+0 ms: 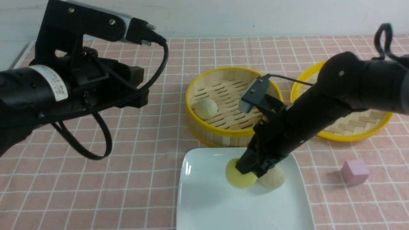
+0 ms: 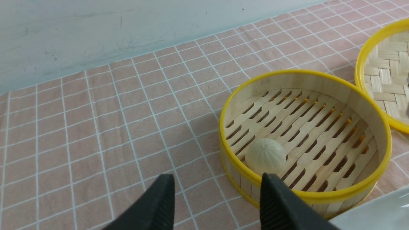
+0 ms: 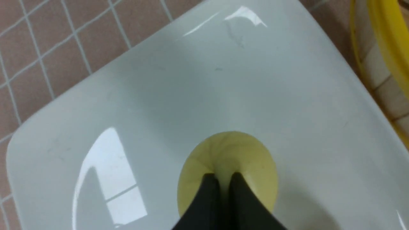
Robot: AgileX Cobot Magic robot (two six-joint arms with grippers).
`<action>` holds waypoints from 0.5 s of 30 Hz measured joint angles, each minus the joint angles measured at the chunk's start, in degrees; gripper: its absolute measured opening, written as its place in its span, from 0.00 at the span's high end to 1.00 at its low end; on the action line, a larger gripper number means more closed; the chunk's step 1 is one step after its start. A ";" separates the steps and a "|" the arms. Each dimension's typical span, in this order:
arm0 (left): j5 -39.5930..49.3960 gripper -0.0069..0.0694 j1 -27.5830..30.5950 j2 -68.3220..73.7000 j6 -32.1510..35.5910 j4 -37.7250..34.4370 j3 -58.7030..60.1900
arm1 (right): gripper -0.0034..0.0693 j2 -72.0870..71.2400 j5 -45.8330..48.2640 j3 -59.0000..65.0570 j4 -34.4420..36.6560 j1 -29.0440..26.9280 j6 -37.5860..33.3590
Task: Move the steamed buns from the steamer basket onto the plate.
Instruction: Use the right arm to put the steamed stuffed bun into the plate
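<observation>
1. Nearest to me is the plate [image 1: 207, 204], white and square. It lies in the middle of the near side on the pink checked cloth [image 1: 127, 179].
2. Over the far half of the plate is the yellow bun [image 1: 235, 179], and it looks to be held just above the plate surface. The right gripper [image 1: 254, 171] reaches it from the far right. Its two black fingers [image 3: 207, 198] are together and pinch the top of this bun.
3. Just to the right of the yellow bun there is the pale bun [image 1: 274, 179], on the plate. The gripper partly hides it, so I cannot tell if the two buns touch.
4. To the right of the plate, apart from it, a pink cube [image 1: 354, 172] sits on the cloth.
5. Behind the plate, just beside its far edge, stands the steamer basket [image 1: 223, 137]. The third bun [image 1: 206, 108] is inside, on the slotted floor, close to the left wall.
6. The left gripper [image 2: 217, 179] hovers to the left of the basket. Its fingers are wide apart and nothing is between them.
7. To the right of the basket lies the woven lid [image 1: 351, 134], partly covered by the right arm.
8. Farthest is the pale wall [image 1: 255, 16].
</observation>
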 joint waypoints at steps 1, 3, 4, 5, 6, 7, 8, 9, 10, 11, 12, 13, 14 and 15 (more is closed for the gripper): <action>0.00 0.40 0.00 0.00 0.00 0.00 0.00 | 0.94 1.06 -1.12 0.00 0.38 0.19 -0.53; 0.12 0.40 0.00 0.00 0.00 0.00 0.00 | 0.94 2.59 -3.04 0.00 0.55 0.43 -2.01; 0.17 0.40 0.00 0.00 0.00 0.00 0.00 | 0.94 3.23 -4.24 0.00 0.61 0.43 -2.84; 0.17 0.40 0.00 0.00 0.00 0.00 0.00 | 0.94 3.73 -4.97 0.00 0.79 0.43 -3.60; 0.23 0.40 0.00 0.00 0.00 0.00 0.00 | 0.94 3.87 -5.38 0.00 0.85 0.43 -4.01; 0.23 0.40 0.00 0.00 0.00 0.00 0.00 | 0.94 3.99 -5.79 0.00 0.85 0.43 -4.27; 0.29 0.40 0.00 0.00 0.00 0.00 0.00 | 0.93 3.99 -6.03 0.00 0.85 0.43 -4.26; 0.36 0.40 0.00 0.00 0.00 0.00 0.00 | 0.92 3.99 -6.35 0.00 0.98 0.43 -4.33; 0.36 0.40 0.00 0.00 0.00 0.00 0.00 | 0.90 3.88 -6.35 0.00 1.03 0.43 -4.41; 0.36 0.40 0.00 0.00 0.00 0.00 0.00 | 0.86 3.71 -6.35 0.00 1.03 0.43 -4.40; 0.36 0.40 0.00 0.00 0.00 0.00 0.00 | 0.85 3.67 -6.35 0.00 1.03 0.43 -4.40; 0.41 0.40 0.00 0.00 0.00 0.03 0.00 | 0.77 3.26 -6.30 0.00 1.03 0.48 -4.40; 0.54 0.40 0.00 0.00 0.00 0.03 0.00 | 0.67 2.77 -6.30 0.00 1.03 0.48 -4.25; 0.59 0.40 0.00 0.00 0.00 0.03 0.00 | 0.52 1.99 -6.35 0.00 1.03 0.49 -3.61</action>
